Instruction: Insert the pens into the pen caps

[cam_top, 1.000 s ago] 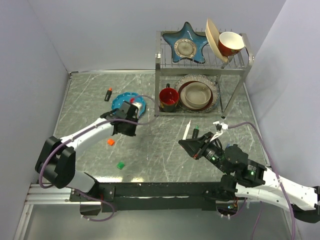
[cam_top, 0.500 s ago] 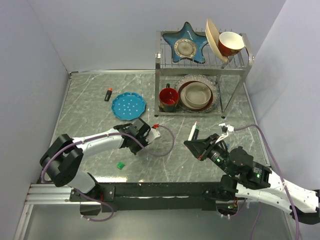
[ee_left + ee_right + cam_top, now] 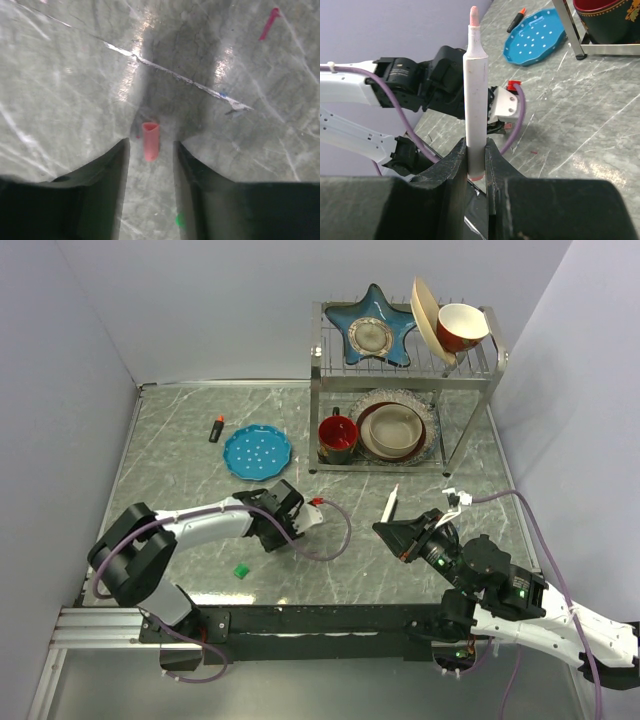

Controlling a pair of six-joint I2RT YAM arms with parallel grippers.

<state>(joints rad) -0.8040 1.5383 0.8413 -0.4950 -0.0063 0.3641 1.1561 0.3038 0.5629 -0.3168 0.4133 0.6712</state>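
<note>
Right gripper (image 3: 476, 165): nearest the base edge, on the right side of the table (image 3: 180, 480). Its jaws are pressed against the lower end of the white pen (image 3: 476, 100), one finger on each side. The pen stands upright in the grip with its pale pink tip uppermost. In the overhead view the pen leans slightly toward the dish rack.

Green cap (image 3: 241, 570): lies alone on the table near the front edge, to the left. It is apart from both arms.

Left gripper (image 3: 151, 150): lowered to the table surface just left of centre, with the arm stretched low across the table. The jaws are spread. The pink-red cap (image 3: 150, 137) sits on the marble between the fingertips with a visible gap on each side, so neither finger touches it. Its open end faces the wrist camera. Whether it stands or lies flat cannot be told.

Blue plate (image 3: 258, 451): farther back on the left half, flat on the table.

Black marker (image 3: 216, 428): just beyond the plate's left edge, lying on the table with an orange end. It is well apart from both grippers.

Dish rack (image 3: 400, 390): at the far right. A red mug (image 3: 338, 435) and stacked bowls are on the lower level. A star-shaped dish (image 3: 375, 335) and a red bowl are on top.
</note>
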